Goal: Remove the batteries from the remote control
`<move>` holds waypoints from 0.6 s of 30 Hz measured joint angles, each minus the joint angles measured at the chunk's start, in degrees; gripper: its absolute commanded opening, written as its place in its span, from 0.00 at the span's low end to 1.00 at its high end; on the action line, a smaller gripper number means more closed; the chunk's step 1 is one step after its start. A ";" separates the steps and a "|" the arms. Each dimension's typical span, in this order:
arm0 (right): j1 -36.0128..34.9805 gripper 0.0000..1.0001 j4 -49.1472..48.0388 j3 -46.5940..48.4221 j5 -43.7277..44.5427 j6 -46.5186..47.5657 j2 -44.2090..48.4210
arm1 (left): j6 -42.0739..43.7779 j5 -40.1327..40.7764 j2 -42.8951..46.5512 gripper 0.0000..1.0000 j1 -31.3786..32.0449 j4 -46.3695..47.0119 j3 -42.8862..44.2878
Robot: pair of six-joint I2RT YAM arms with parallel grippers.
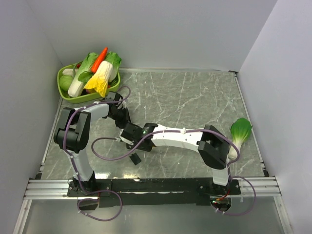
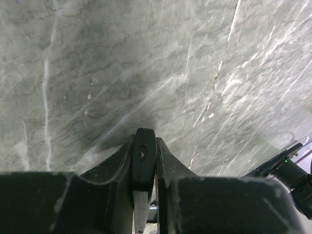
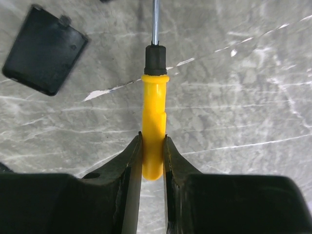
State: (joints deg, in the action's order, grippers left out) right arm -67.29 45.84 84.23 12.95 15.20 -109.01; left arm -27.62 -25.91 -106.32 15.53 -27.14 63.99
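My left gripper [image 2: 145, 146] is shut on the remote control [image 2: 145, 156], a slim black bar seen end-on between the fingers and held above the marble table. In the top view this gripper [image 1: 123, 119] is left of centre. My right gripper [image 3: 152, 139] is shut on a yellow-handled screwdriver [image 3: 153, 122] whose metal shaft points away from the wrist. In the top view the right gripper [image 1: 128, 140] sits just in front of the left one. A short black cover piece [image 3: 45, 48] lies flat on the table; it also shows in the top view [image 1: 135, 158]. No batteries are visible.
A green basket [image 1: 65, 92] of toy vegetables stands at the back left corner. A toy bok choy [image 1: 240, 131] lies by the right arm's elbow. Walls close the left, back and right sides. Part of the right arm [image 2: 290, 173] shows in the left wrist view.
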 measured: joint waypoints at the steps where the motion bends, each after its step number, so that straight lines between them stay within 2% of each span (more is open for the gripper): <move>1: 0.04 0.00 -1.01 -1.11 0.04 -0.35 0.00 | 0.09 -0.20 0.00 0.01 -0.09 0.02 0.00; 12: 0.35 0.00 -20.44 -16.85 0.83 -0.48 2.60 | 4.35 -5.68 -0.26 0.01 -1.29 -0.33 -0.35; 18: 0.35 0.00 -23.34 -18.60 1.42 1.25 3.54 | 5.44 -5.75 -0.26 0.01 -1.31 -0.28 -0.35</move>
State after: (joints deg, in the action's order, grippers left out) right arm -66.94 22.50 65.63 14.37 16.45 -105.47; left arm -22.17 -31.66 -106.59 14.22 -27.42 63.64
